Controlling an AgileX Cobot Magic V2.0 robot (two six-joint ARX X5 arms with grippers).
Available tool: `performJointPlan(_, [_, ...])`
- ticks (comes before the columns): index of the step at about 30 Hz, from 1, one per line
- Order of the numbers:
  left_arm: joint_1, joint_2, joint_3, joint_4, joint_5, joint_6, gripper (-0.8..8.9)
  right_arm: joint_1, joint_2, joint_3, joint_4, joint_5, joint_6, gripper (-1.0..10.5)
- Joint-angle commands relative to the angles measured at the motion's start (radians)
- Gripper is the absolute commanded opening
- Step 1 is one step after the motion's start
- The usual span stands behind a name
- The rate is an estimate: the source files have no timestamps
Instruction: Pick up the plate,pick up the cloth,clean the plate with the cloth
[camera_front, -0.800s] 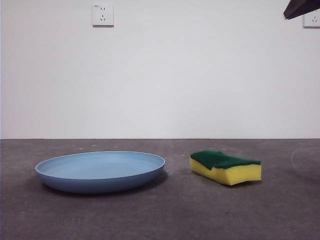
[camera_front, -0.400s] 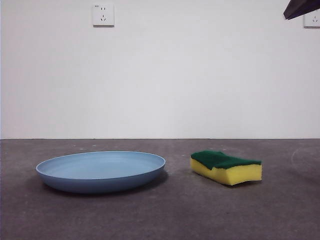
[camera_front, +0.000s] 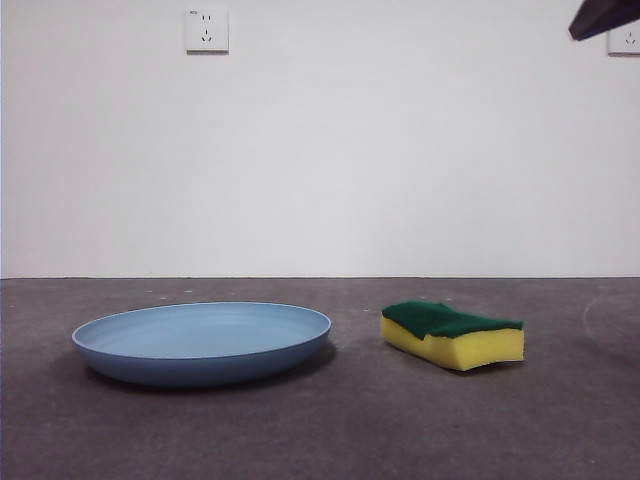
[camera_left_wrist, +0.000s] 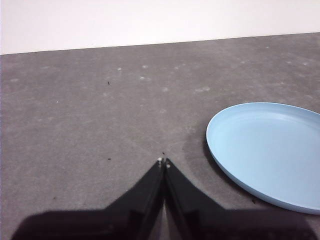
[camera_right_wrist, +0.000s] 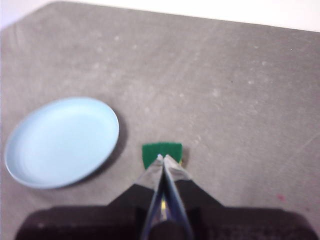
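Note:
The light-blue plate (camera_front: 200, 342) lies flat on the grey table, left of centre in the front view. It also shows in the left wrist view (camera_left_wrist: 270, 150) and the right wrist view (camera_right_wrist: 60, 141). The cloth, a yellow sponge with a dark green top (camera_front: 452, 334), lies to the plate's right; the right wrist view shows its green top (camera_right_wrist: 161, 152). My left gripper (camera_left_wrist: 163, 162) is shut and empty, above bare table beside the plate. My right gripper (camera_right_wrist: 162, 159) is shut and empty, high above the sponge. A black tip (camera_front: 605, 17) shows at the front view's top right corner.
A white wall stands behind the table, with a socket (camera_front: 206, 30) at upper left and another (camera_front: 626, 38) at the right edge. The grey table top (camera_front: 330, 430) extends in front of the plate and sponge.
The black arm tip at the top right corner has barely moved. The plate and the sponge have not moved.

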Motion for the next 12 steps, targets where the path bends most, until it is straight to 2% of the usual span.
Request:
performJointPlan(1, [0.003,-0.002,-0.013,0.001,-0.001,0.001,-0.01,-0.027,-0.029,-0.012,-0.003,0.051,-0.100,0.0])
performJointPlan(3, [0.003,-0.002,-0.013,0.001,-0.001,0.001,-0.01,-0.078,-0.053,-0.016,-0.002,0.052,-0.114,0.0])
performJointPlan(7, [0.003,-0.002,-0.013,0.001,-0.001,0.001,-0.01,-0.208,-0.117,-0.064,0.029,-0.013,-0.116,0.0])
performJointPlan(12, [0.003,-0.002,-0.013,0.000,-0.001,0.001,-0.01,-0.358,-0.245,-0.244,0.245,-0.063,-0.140,0.0])
